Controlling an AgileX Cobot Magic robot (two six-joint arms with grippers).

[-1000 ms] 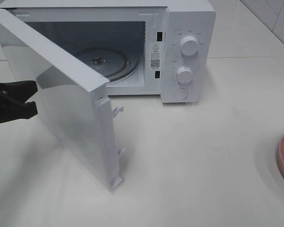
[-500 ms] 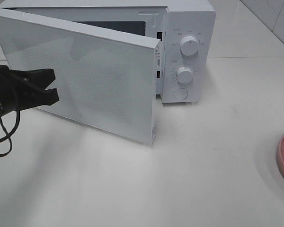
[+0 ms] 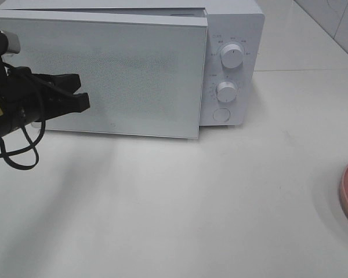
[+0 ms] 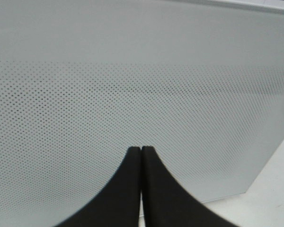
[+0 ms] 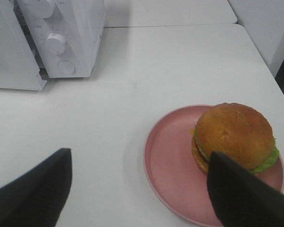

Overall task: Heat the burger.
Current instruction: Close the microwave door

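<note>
While microwave door [image 3: 104,75] now sits nearly shut, swung in from wide open a second ago, burger [image 5: 234,137] rests outside on pink plate [image 5: 168,161], lower right of right wrist view. Heating likely premature. Left gripper [image 3: 78,92] clenched, empty, mid-left against door; right gripper [image 5: 137,189] spread, empty.

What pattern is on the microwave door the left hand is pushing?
White with a fine grid of tiny dark dots on the microwave door; the left wrist view shows it best.

Kitchen-like setup: white microwave [image 3: 127,69] on white counter [image 3: 220,197], tiled wall [image 3: 336,23].
</note>
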